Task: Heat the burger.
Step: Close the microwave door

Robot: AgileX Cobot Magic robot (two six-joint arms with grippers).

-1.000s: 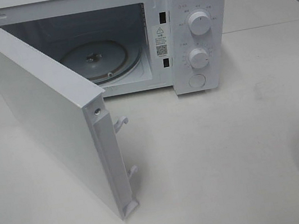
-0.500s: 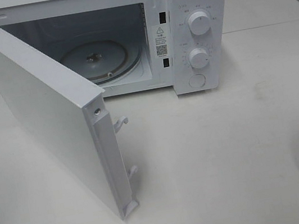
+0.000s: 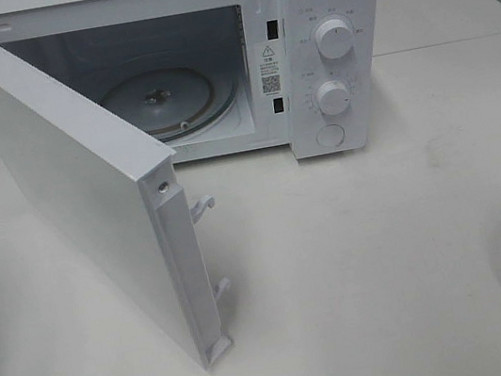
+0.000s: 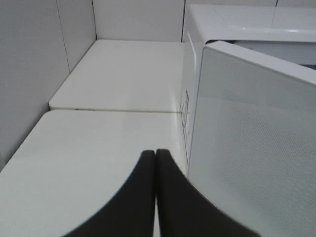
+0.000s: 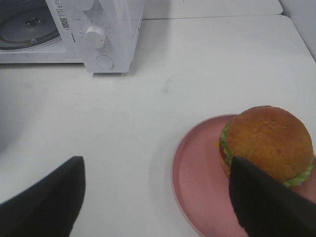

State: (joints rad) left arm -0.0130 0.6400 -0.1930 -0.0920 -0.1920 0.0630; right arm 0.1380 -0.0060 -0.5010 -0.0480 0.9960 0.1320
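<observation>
White table (image 5: pixel 207 64) holds glossy golden-bunned, lettuce-fringed burger (image 5: pixel 266 143).

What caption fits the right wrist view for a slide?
Open right gripper hovers over the burger on its pink plate, the white microwave standing open beyond.

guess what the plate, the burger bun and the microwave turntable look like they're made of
Plate: matte pink, plastic or glazed ceramic; even colour, soft sheen, hard to tell which.
Burger bun: glossy golden-brown; its uniform shine hints at a plastic model, though it may be real bread.
Turntable: probably clear glass; see-through, with a hub showing beneath.
</observation>
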